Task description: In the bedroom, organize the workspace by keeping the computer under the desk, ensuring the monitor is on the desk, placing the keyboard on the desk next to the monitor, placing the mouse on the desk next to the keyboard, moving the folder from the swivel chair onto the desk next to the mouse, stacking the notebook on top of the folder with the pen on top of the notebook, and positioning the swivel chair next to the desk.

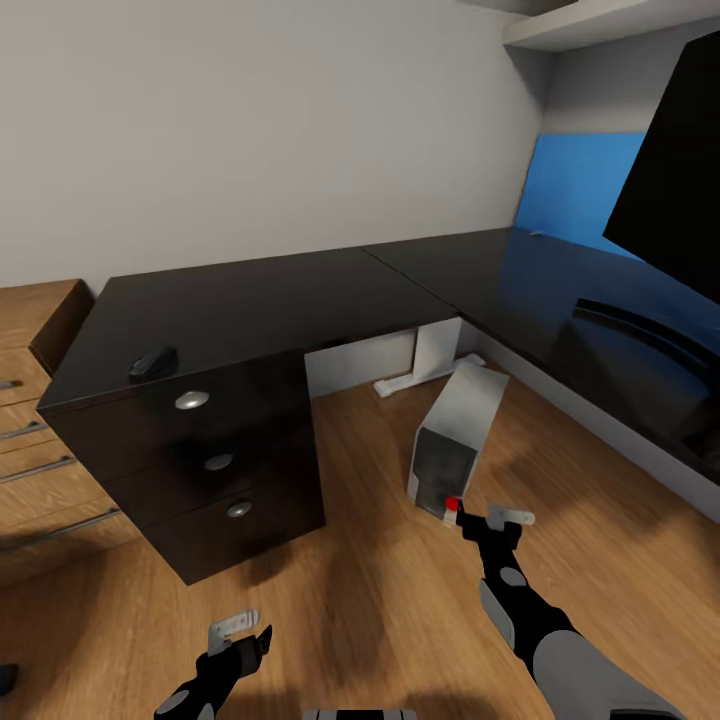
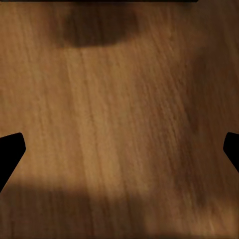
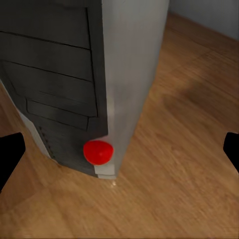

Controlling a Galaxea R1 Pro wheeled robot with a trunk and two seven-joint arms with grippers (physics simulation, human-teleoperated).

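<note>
The light grey computer (image 1: 455, 435) stands on the wood floor in the inner corner of the black L-shaped desk (image 1: 300, 290), its red dot (image 1: 452, 503) facing me. My right gripper (image 1: 490, 522) hovers open just in front of that lower front corner. In the right wrist view the computer (image 3: 74, 74) is close ahead, with the fingertips (image 3: 10, 154) spread wide. My left gripper (image 1: 245, 632) hangs open over bare floor, as does the left gripper (image 2: 122, 149) in its wrist view. The small black mouse (image 1: 152, 362) lies on the desk's near left corner. The monitor (image 1: 670, 190) looms at the right.
The desk's black three-drawer unit (image 1: 215, 460) stands left of the computer. A light wooden drawer chest (image 1: 30, 440) sits further left. The white leg (image 1: 425, 360) and blue back panel (image 1: 580, 190) lie behind. Open floor stretches between my arms.
</note>
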